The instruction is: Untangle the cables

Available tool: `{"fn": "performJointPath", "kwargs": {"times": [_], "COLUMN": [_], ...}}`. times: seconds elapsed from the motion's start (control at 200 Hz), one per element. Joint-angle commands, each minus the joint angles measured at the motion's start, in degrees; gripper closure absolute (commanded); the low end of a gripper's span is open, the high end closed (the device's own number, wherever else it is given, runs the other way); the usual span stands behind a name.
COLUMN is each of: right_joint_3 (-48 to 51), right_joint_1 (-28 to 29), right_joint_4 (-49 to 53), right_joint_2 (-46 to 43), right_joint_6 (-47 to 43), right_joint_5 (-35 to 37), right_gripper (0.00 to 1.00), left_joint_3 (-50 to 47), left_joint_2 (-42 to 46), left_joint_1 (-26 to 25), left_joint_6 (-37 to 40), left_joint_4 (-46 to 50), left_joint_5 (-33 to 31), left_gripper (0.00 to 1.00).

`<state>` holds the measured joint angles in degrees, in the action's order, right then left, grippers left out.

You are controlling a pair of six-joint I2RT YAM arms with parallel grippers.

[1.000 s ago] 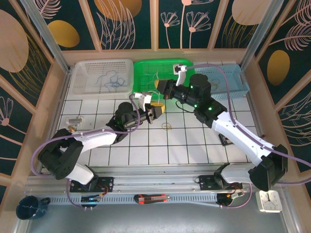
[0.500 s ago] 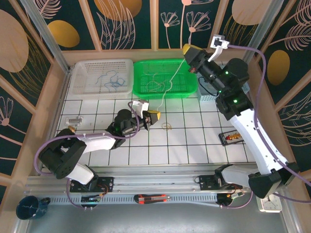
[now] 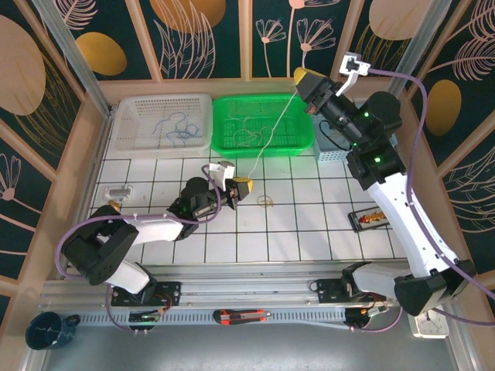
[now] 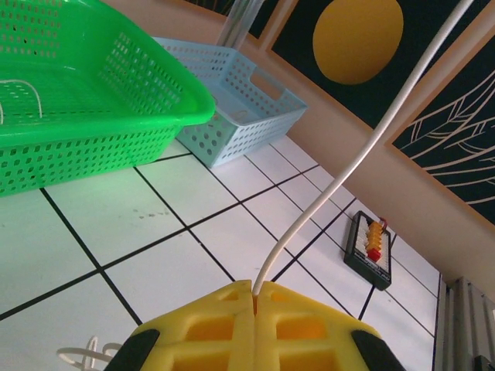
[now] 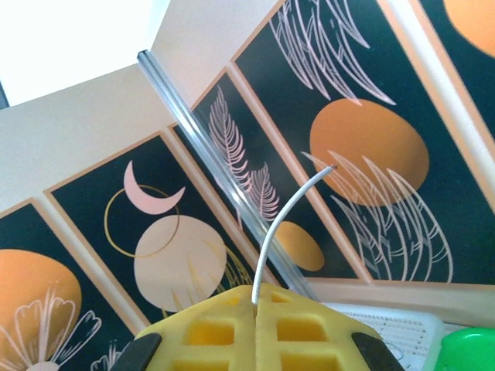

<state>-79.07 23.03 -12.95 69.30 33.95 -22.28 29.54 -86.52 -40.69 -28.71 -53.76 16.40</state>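
Above the green basket point(image 3: 298, 144), a pale cable point(image 3: 272, 130) runs nearly taut between two claws clamped shut on it: the left claw point(image 3: 246, 184) low over the table point(image 3: 309, 226), forearm stretched flat; the right claw point(image 3: 300, 76) raised high, arm extended. A steady, gentle pull should lift it clear of the other strands point(image 3: 241, 132) in the basket.

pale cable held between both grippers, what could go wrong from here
1. The pale cable runs nearly straight from the shut left gripper up to the raised right gripper; more pull could strain it or yank it free.
2. Only a little of it pokes past the right gripper's jaws, so that end may slip out.
3. It crosses above the green basket, and might drag the loose strands there.
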Motion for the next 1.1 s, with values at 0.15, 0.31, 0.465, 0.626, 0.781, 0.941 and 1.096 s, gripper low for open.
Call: {"fn": "performJointPath", "kwargs": {"times": [0.15,0.31,0.465,0.626,0.781,0.941,1.096], "right_joint_3": [-4.67,-8.44,-11.01,-12.05,-12.68,-13.04,-12.85], "right_joint_1": [4.79,5.41,5.96,6.42,6.29,6.17,6.15], "right_joint_4": [-3.27,-4.73,-6.03,-5.83,-4.72,-4.63,-4.93], "right_joint_2": [5.12,7.98,9.49,9.63,9.32,9.28,9.02], "right_joint_6": [-2.22,-3.07,-2.47,-2.99,-4.33,-4.68,-3.93], "right_joint_5": [-5.43,-6.75,-8.34,-8.18,-6.91,-6.28,-6.80], "right_gripper": [1.00,1.00,1.00,1.00,1.00,1.00,1.00], "left_joint_3": [-0.28,-0.18,-0.05,0.08,-0.99,-2.74,-4.59], "left_joint_2": [1.07,2.54,3.35,3.62,4.74,6.17,6.45], "left_joint_1": [-0.27,-0.24,-0.20,-0.19,-0.18,0.06,0.66], "left_joint_6": [0.85,0.89,0.58,0.78,-0.84,-1.29,-1.66], "left_joint_4": [-0.16,0.23,0.07,0.15,-0.31,-0.32,-0.47], "left_joint_5": [-1.41,-2.59,-2.47,-3.41,-4.88,-6.00,-6.23], "left_gripper": [1.00,1.00,0.82,0.64,0.48,0.37,0.34]}}
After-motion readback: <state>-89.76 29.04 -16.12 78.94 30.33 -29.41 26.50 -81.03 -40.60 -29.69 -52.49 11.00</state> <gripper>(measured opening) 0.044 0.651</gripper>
